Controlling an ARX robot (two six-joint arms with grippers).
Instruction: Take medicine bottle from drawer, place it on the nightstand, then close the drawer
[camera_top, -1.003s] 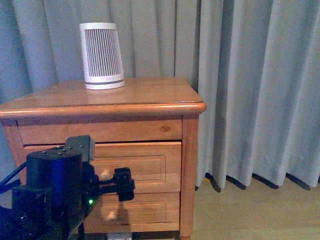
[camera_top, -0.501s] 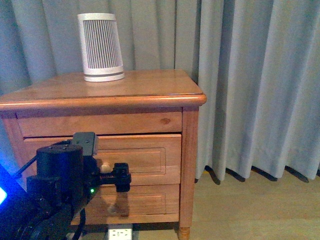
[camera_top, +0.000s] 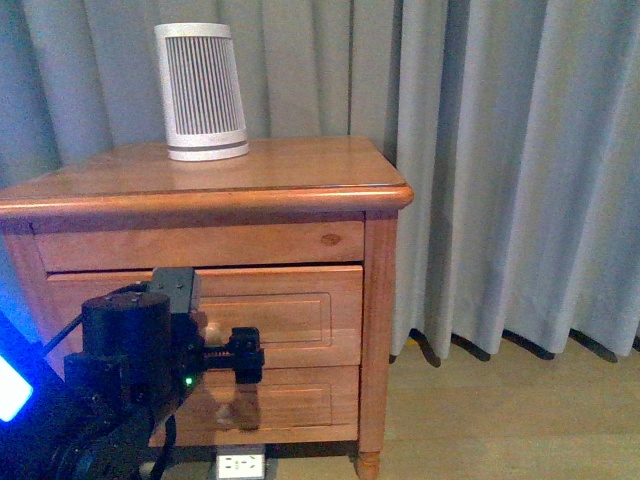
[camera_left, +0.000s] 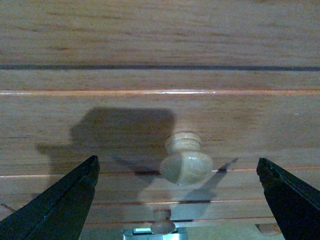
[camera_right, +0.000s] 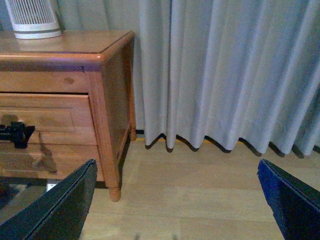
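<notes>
I'm looking at my L arm (camera_top: 120, 350): it's showing matte black, w/ a fat cylindrical joint, a boxy block on top, a small green LED glowing and a black cable looping off it. L gripper (camera_top: 247, 355) and R gripper (camera_right: 175, 205) are both showing black, tapered wedge fingers (camera_left: 65, 200).

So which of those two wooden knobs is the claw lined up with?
The upper drawer's knob: it sits centred in the open left gripper, while the lower drawer's knob is off that line.
</notes>
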